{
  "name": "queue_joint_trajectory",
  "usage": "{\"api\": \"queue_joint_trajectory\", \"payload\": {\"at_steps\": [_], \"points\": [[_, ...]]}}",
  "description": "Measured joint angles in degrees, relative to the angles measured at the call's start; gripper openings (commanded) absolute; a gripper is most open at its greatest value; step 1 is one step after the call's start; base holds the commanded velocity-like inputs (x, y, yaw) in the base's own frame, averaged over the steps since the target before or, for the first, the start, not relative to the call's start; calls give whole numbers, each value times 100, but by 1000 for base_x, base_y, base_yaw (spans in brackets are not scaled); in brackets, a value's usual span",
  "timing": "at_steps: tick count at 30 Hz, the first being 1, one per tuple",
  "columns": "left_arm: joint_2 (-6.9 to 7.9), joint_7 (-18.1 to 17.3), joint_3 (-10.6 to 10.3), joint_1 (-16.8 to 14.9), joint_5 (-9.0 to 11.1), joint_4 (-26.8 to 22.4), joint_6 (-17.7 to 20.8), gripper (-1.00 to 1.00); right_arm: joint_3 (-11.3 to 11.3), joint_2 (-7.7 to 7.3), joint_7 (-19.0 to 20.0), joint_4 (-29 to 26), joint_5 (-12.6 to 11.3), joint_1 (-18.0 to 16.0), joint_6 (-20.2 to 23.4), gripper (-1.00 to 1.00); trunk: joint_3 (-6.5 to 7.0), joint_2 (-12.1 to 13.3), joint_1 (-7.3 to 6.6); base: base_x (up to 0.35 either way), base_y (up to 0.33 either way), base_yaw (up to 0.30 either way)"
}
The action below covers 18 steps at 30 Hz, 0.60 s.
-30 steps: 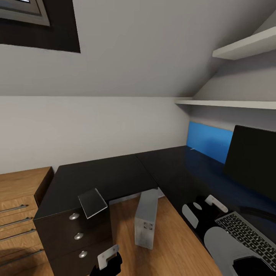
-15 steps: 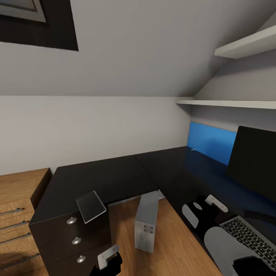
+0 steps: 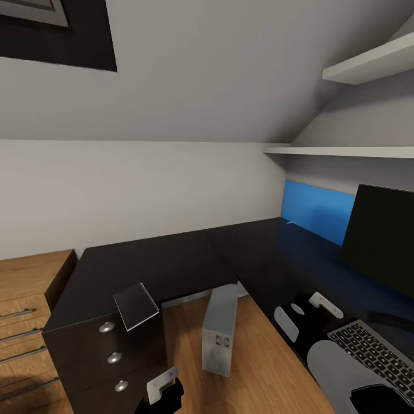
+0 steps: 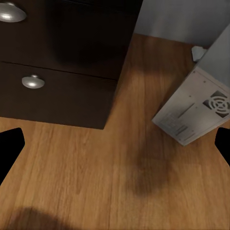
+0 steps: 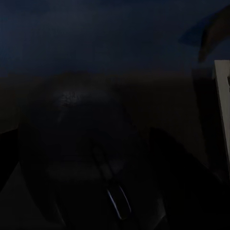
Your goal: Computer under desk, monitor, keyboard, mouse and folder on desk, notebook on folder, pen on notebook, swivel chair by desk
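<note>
The glossy black L-shaped desk point(image 3: 172, 267) fills the middle of the head view. Under its inner corner the grey-white computer point(image 3: 220, 332) stands upright on the wooden floor, also seen as the computer point(image 4: 196, 112) from the left wrist. The monitor point(image 3: 384, 236) stands at the right, with the keyboard point(image 3: 374, 355) in front of it. My right gripper point(image 3: 305, 314) is low over the desktop beside the keyboard, shut on the black mouse point(image 5: 76, 148). A thin grey notebook point(image 3: 136, 305) lies on the desk corner above the drawers. My left gripper point(image 4: 115, 143) hangs open above the floor.
The desk's black drawer unit point(image 3: 112, 359) with round silver knobs is just left of my left gripper point(image 3: 164, 394). A light wooden chest point(image 3: 26, 299) stands further left. White shelves point(image 3: 345, 152) run along the sloped wall, above the blue back panel point(image 3: 316, 210).
The whole picture has shifted a little upward, so the camera has moved. Both grippers keep their places in the view.
</note>
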Motion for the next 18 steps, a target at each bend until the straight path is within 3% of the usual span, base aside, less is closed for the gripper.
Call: {"api": "queue_joint_trajectory", "payload": {"at_steps": [18], "points": [[0,2,0,0,17,0,2,100,5,1,0,0,0,0,0,-100,0,0,0,0,0,0]]}}
